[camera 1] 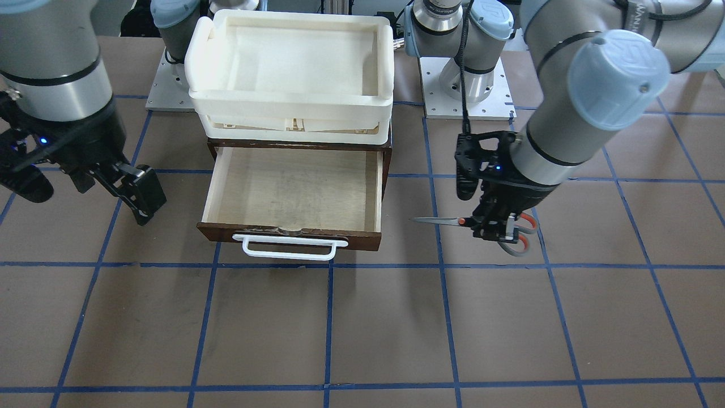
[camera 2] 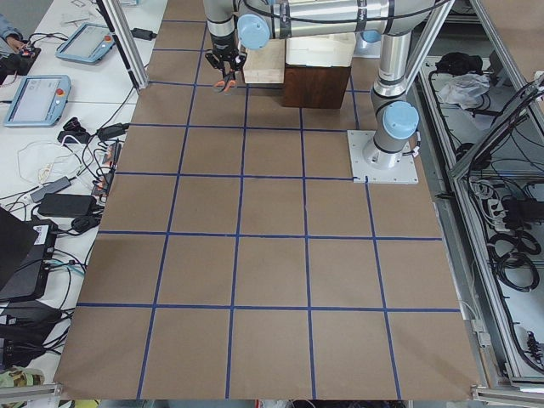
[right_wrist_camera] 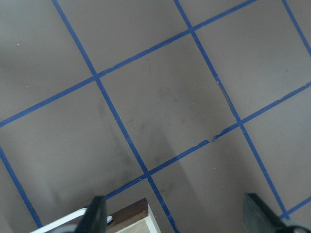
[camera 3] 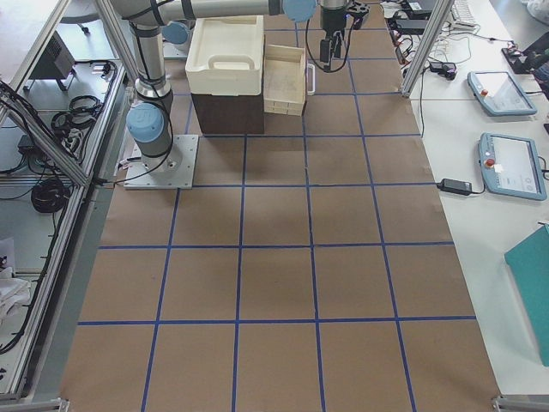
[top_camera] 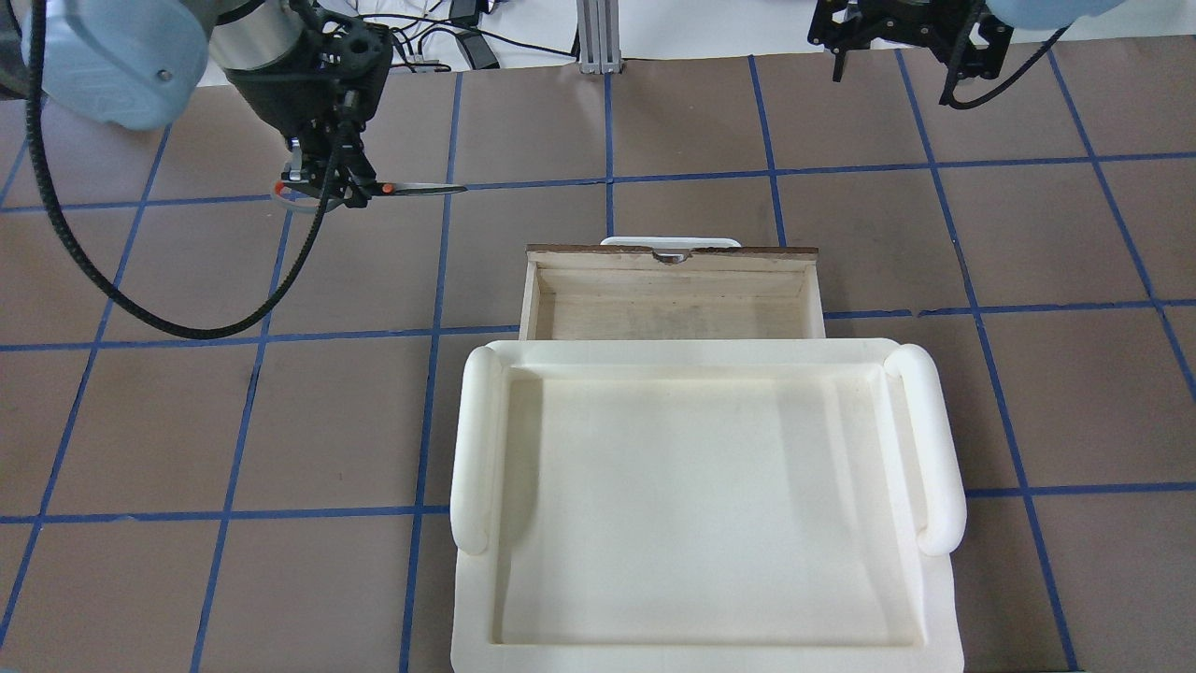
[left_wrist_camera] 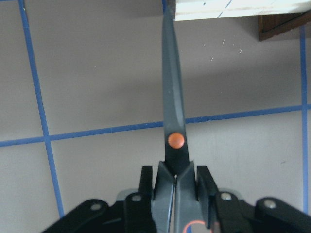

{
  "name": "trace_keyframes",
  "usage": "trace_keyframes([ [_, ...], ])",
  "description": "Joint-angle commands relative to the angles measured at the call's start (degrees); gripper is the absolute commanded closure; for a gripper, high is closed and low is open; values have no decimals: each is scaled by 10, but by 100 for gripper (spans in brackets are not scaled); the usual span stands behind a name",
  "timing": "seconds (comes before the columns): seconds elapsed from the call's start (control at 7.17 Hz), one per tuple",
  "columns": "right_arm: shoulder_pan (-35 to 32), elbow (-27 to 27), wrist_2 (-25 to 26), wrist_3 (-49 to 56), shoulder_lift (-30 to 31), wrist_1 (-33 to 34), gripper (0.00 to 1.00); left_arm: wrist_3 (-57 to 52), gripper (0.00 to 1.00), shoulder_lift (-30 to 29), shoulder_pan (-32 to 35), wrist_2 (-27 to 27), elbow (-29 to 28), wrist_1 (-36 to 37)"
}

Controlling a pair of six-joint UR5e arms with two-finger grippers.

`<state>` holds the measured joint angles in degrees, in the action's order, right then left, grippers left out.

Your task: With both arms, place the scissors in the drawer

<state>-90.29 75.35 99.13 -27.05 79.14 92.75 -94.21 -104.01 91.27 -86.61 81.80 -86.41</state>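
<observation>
My left gripper (camera 1: 498,229) is shut on the scissors (camera 1: 453,221), clamping them just behind the orange pivot dot. The blades are closed, lie level and point toward the drawer (camera 1: 294,235). The grey handles with orange lining stick out behind the fingers. The grasp also shows in the overhead view (top_camera: 327,192) and in the left wrist view (left_wrist_camera: 175,179). The drawer is pulled open with its pale inside bare and its white handle (camera 1: 289,247) in front. My right gripper (camera 1: 85,190) is open and empty, hanging on the drawer's other side.
A cream-white plastic tray (top_camera: 472,439) sits on top of the dark wooden box (camera 1: 386,148), right behind the open drawer. Brown table surface with blue grid tape lies all around. The arm bases (camera 1: 467,85) stand behind the box.
</observation>
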Motion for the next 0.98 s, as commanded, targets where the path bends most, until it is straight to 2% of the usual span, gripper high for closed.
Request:
trace_keyframes([
  [0.0,54,4,-10,63,29,-50,0,127,100,-3,87,24,0,-2],
  [0.14,55,5,-12,167,33,-50,0,176,100,-9,112,27,0,-2],
  [0.28,54,9,-16,185,41,-63,0,242,100,-13,129,28,2,-3],
  [0.42,54,14,-78,186,48,-61,0,262,100,-19,156,21,2,1],
  [0.56,59,21,-118,185,48,-58,0,272,100,-27,169,21,2,2],
  [0.84,56,35,-122,189,59,-58,0,314,100,-43,200,22,2,22],
])
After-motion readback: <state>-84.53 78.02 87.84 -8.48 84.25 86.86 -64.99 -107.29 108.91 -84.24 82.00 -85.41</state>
